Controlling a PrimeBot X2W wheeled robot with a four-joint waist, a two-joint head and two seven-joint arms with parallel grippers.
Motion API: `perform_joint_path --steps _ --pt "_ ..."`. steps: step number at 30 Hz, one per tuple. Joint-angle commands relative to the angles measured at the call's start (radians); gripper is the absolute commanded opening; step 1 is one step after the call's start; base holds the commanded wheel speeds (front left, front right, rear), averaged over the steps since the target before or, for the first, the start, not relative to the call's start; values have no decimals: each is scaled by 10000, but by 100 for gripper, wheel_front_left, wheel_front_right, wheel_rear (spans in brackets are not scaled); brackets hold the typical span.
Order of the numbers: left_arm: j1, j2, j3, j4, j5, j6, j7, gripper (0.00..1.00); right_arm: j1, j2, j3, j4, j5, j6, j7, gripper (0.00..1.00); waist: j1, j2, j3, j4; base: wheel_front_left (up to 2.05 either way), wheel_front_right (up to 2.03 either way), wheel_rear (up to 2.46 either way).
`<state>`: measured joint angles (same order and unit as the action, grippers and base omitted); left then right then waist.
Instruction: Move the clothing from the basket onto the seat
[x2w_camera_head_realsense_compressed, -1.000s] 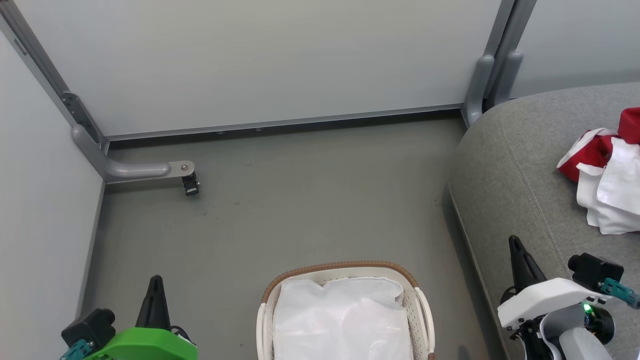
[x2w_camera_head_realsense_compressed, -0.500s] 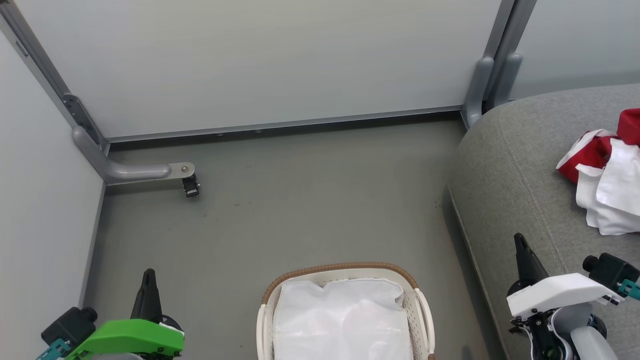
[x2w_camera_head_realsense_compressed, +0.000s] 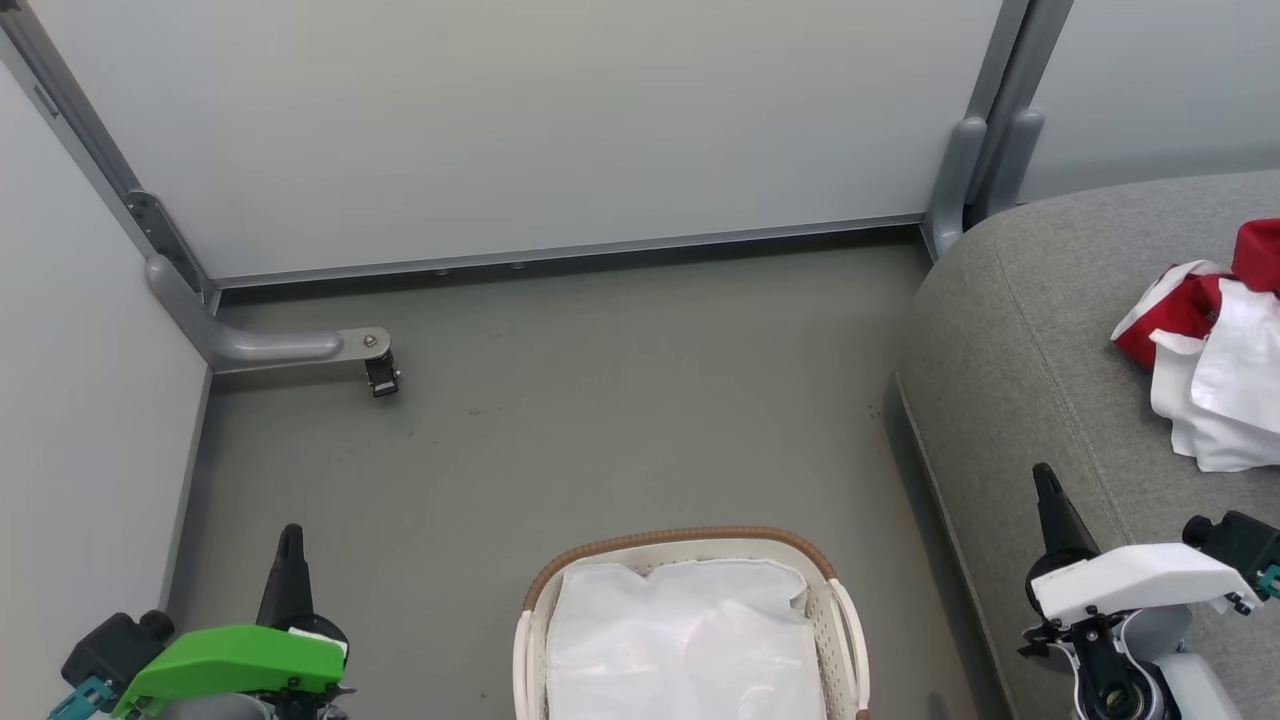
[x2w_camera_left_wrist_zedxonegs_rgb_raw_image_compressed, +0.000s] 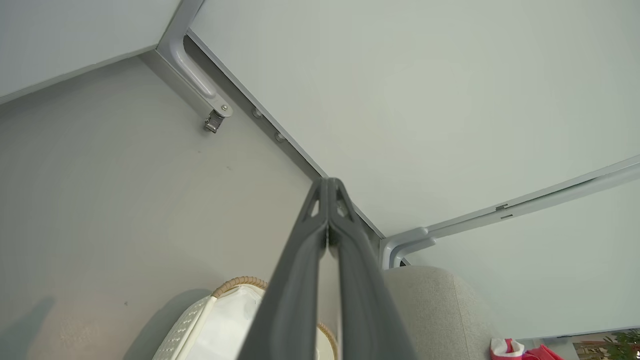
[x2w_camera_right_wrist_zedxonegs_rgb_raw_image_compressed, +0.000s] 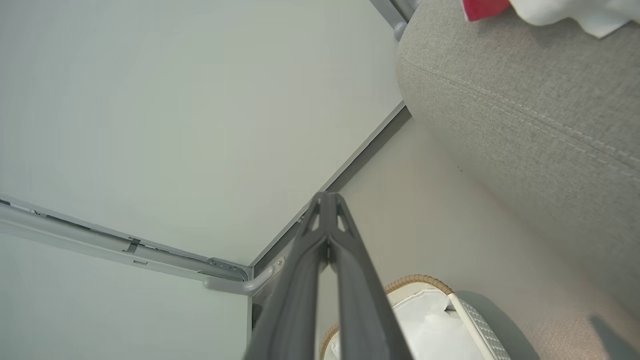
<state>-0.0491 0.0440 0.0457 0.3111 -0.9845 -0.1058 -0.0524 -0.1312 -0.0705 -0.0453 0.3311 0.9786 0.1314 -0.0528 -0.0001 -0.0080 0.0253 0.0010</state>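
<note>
In the head view the basket (x2w_camera_head_realsense_compressed: 680, 534) stands on the floor (x2w_camera_head_realsense_compressed: 600, 420) between the two claws. Its white liner (x2w_camera_head_realsense_compressed: 690, 640) is bare, and I can see no garment in it. The clothing (x2w_camera_head_realsense_compressed: 1215, 370) lies heaped on the seat (x2w_camera_head_realsense_compressed: 1020, 380), well in from the rounded seat edge that faces the basket. It is up and to the right of the right claw (x2w_camera_head_realsense_compressed: 1047, 488), which is the nearer one. The left claw (x2w_camera_head_realsense_compressed: 289, 545) is on the basket's other side.

In the left wrist view the left claw (x2w_camera_left_wrist_zedxonegs_rgb_raw_image_compressed: 328, 200) has its fingers pressed together and holds nothing. The basket rim (x2w_camera_left_wrist_zedxonegs_rgb_raw_image_compressed: 235, 283) lies below it and the seat beyond.

In the right wrist view the right claw (x2w_camera_right_wrist_zedxonegs_rgb_raw_image_compressed: 327, 210) is likewise closed and empty, with the clothing off to its right on the seat. The transfer does not look complete.
</note>
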Motion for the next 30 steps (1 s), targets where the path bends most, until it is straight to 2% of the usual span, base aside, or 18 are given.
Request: perform_joint_path --steps 1,30 --pt "-292 58 76 -144 -286 -65 69 0 18 -21 -67 -153 303 -6 73 0 1 34 -4 0 0 0 0" --pt "-517 75 384 -386 -3140 -168 841 0 121 76 -381 -493 3165 -7 849 0 1 52 -99 -4 0 0 0"
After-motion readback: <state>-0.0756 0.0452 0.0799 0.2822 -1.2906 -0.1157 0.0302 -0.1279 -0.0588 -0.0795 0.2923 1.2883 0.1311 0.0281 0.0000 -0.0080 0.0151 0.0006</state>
